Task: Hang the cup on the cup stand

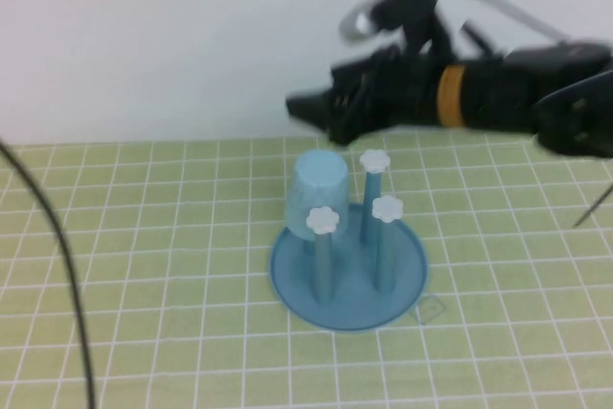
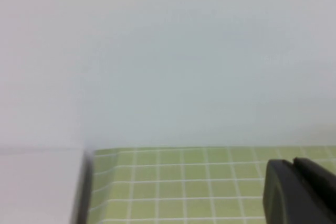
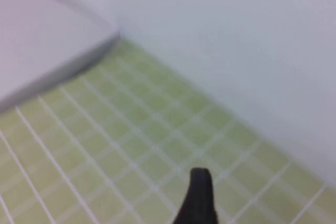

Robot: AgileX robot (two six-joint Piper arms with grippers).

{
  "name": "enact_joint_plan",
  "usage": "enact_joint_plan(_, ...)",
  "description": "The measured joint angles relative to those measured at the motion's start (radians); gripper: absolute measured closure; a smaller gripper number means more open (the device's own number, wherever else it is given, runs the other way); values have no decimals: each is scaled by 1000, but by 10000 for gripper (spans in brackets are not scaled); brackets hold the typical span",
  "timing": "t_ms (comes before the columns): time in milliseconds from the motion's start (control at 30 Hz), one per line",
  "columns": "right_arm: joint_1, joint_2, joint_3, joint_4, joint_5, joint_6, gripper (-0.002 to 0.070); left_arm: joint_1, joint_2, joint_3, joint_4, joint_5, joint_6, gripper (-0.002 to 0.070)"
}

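The cup [image 1: 319, 182] is a small, pale blue, tapered tumbler of smooth plastic without a handle. It sits upside down over the rear-left peg of the cup stand [image 1: 349, 275], its closed base uppermost and its wider mouth pointing down, tilted slightly. The stand is a round, shallow blue dish with upright blue pegs. Three white flower-shaped caps are visible on the uncovered pegs; the fourth peg is hidden inside the cup. The stand rests on the counter [image 1: 144, 265], which is covered by a yellow-green mat ruled with a white grid.

High view: the right hand [image 1: 305, 107], black and blurred, hangs above and behind the cup, apart from it, at the end of a black arm with a yellow band that reaches in from the right. Its fingers hold nothing; how far apart they stand cannot be judged in this view. A dark cable [image 1: 57, 237] curves down the left side of the counter. The left hand does not appear here.

Left wrist view: only the dark tips of the left hand [image 2: 296, 190] show, pressed together and empty, over the gridded mat with a plain white wall [image 2: 168, 51] behind.

Right wrist view: a single dark fingertip [image 3: 198, 198] is seen over the mat near the wall; neither cup nor stand appears in either wrist view.
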Motion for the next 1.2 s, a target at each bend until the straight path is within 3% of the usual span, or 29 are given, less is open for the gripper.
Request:
enact_joint_plan(133,0,-158,0,-60,16,69,202,81,-110,65,0,-25,0,675)
enact_joint_plan(200,0,-242,0,-95,18,110,319,117,-185,112,-15,-18,-2,675)
enact_joint_plan(300,0,-353,0,-141,16,175,554,159,-302,224,-44,-99,-4,675)
enact_joint_plan(400,0,-448,0,-155,-1,221,639,190,-415,413,-44,-287,-6,675)
enact_joint_plan(600,0,-572,0,-161,-109,250,671,248,-638,739,-32,-366,-6,675)
enact_joint_plan(733,0,-588,0,-169,-164,192,674,263,-641,886,-1,-468,-6,675)
enact_joint_plan(867,2,-590,0,-177,-158,136,675,266,-641,883,6,-386,-5,675)
enact_joint_plan(1067,0,-612,5,-177,0,15,676,266,-639,887,2,-299,-10,675)
enact_joint_plan(1200,-67,-665,60,-177,70,-4,677,266,-639,887,-10,-189,16,675)
